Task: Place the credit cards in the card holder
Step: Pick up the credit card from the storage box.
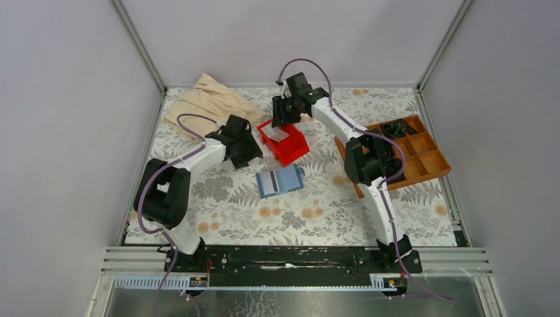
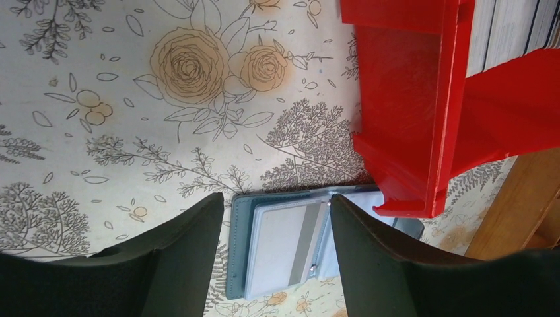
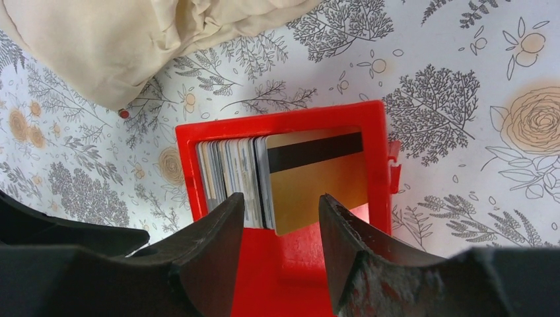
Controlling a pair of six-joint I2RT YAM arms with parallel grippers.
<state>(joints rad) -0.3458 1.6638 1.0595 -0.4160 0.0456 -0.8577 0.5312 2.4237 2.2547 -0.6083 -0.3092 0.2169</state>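
While both end effectors are open and hold nothing, the right end effector (image 3: pixel 280 201) hangs over the red bin (image 3: pixel 284 122). The credit cards (image 3: pixel 310 178) stand on edge inside the bin and show between its fingers. The left end effector (image 2: pixel 276 198) sits left of the bin. The card holder (image 2: pixel 238 251) lies open on the floral surface (image 2: pixel 132 132), just near of the bin, with one pale striped card (image 2: pixel 284 241) in it. A beige cloth (image 1: pixel 211 102) lies far left. A wooden compartment tray (image 1: pixel 422 155) lies right.

The 2 arms stretched forward with elbows bent. The left gripper (image 2: pixel 276 202) and the right gripper (image 3: pixel 281 201) pointed down, each with its 2 fingers spread apart.
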